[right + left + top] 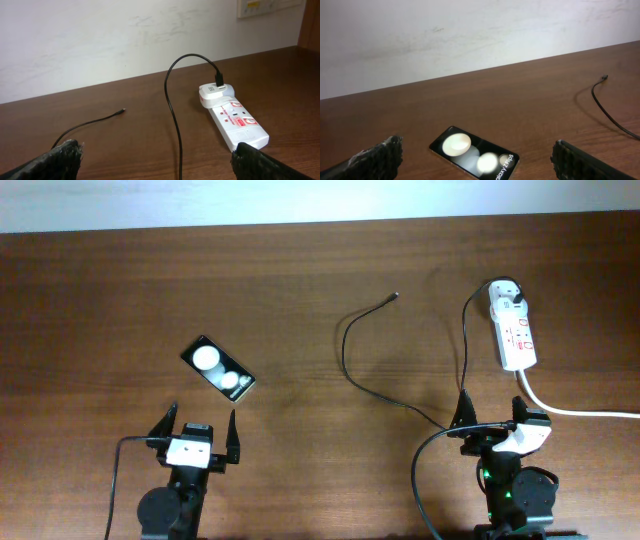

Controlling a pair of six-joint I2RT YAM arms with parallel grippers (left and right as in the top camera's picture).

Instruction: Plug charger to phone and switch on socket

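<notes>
Both grippers stand spread wide at the table's (100, 300) near edge, holding nothing: the left gripper (203, 417) and the right gripper (490, 405). The phone (218, 369) lies flat just beyond the left one. The socket (514, 330) lies near the right edge. The charger (343, 352) is plugged into its far end, with the tip loose mid-table, well apart from the phone.
</notes>
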